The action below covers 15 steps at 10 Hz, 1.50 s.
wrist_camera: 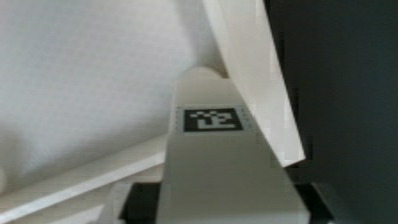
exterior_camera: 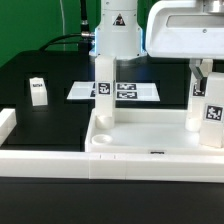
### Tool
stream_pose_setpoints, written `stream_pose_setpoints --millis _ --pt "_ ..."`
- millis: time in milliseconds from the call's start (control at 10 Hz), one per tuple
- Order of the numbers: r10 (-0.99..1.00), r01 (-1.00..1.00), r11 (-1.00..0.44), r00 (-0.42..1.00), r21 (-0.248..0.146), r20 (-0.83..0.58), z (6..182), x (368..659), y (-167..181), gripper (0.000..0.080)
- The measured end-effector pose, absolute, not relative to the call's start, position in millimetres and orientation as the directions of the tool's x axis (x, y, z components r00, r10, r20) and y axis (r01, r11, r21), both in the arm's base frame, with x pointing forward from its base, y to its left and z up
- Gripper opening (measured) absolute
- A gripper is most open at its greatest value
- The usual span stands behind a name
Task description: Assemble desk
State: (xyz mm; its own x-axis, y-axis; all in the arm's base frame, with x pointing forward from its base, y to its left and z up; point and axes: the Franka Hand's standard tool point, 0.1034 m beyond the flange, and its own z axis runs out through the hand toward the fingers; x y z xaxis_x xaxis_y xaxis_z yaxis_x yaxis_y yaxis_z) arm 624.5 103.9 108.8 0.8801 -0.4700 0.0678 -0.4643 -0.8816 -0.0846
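The white tray-like tabletop (exterior_camera: 150, 135) lies at the front of the black table. One white leg (exterior_camera: 103, 95) stands upright in the tabletop's corner on the exterior view's left. My gripper (exterior_camera: 203, 72) is shut on a second tagged leg (exterior_camera: 210, 108), held upright at the corner on the exterior view's right. In the wrist view the leg (wrist_camera: 214, 125) runs between my dark finger pads (wrist_camera: 146, 200), down to the tabletop (wrist_camera: 89, 90) beside its rim (wrist_camera: 249, 80). A third leg (exterior_camera: 38, 92) lies loose on the table at the exterior view's left. I cannot see the leg's foot meet its socket.
The marker board (exterior_camera: 130, 91) lies flat behind the tabletop. The long white border wall (exterior_camera: 45, 160) runs along the front and up the exterior view's left edge. The arm's base (exterior_camera: 118, 30) stands at the back.
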Motion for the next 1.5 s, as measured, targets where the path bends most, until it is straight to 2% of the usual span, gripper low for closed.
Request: stream_pose_setpoints --millis 100,400,900,1000,1200,1300,1400,1500 --pt "-0.571 -0.564 -0.819 0.819 -0.107 0.058 108.6 624.3 101.8 0.0290" --pt "-0.727 -0.717 -0.684 0.686 -0.135 0.041 108.7 626.5 93.7 0.0290" --pt "-0.912 -0.903 -0.406 0.410 -0.143 0.000 108.8 627.3 88.2 0.0291" --pt "-0.928 -0.919 -0.368 0.373 -0.143 -0.005 108.8 627.3 87.9 0.0291" --pt "-0.911 -0.901 -0.409 0.413 -0.142 0.001 108.5 627.2 87.9 0.0291" --pt "-0.907 -0.898 -0.418 0.422 -0.137 0.000 108.3 626.6 88.4 0.0476" --pt "-0.895 -0.887 -0.442 0.446 -0.133 -0.001 109.2 626.6 89.1 0.0588" --pt "-0.864 -0.855 -0.499 0.504 -0.141 0.007 110.3 628.0 88.6 0.0588"
